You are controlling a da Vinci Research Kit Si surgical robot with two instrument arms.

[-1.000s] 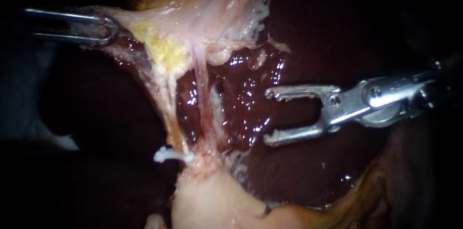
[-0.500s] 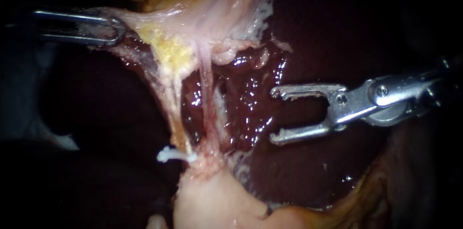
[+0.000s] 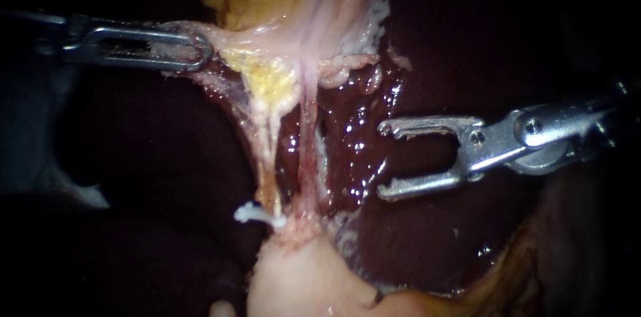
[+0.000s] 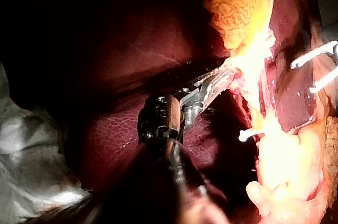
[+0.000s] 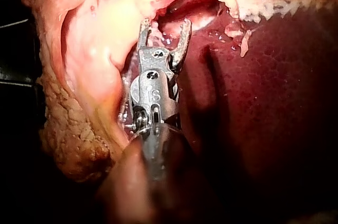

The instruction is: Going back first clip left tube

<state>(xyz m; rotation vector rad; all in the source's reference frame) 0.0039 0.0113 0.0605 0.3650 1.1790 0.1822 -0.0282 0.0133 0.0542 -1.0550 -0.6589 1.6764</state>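
The dark red liver (image 3: 427, 243) fills the background, wet and shiny where it lies bare just right of the tubes. A pale lump (image 3: 300, 283) of tissue sits at the near edge, and from the far side a pale sheet of tissue (image 3: 314, 17) fans down toward it, with a patch of yellow fat (image 3: 270, 83) on its left part. The left tool (image 3: 197, 53) comes in from the far left, its jaws pressed together and pinching the left corner of that sheet, which is drawn taut toward it. The right tool (image 3: 384, 160) reaches in from the right with its jaws spread wide; they hang over the wet liver, just right of the tubes and touching neither. Two thin strands run from the sheet down to the lump: the yellowish left tube (image 3: 267, 163) and, close beside it, the pinker right tube (image 3: 308, 150). A small white clip (image 3: 252, 213) sits across the near end of the left tube, just above the lump, with its free end poking out to the left.
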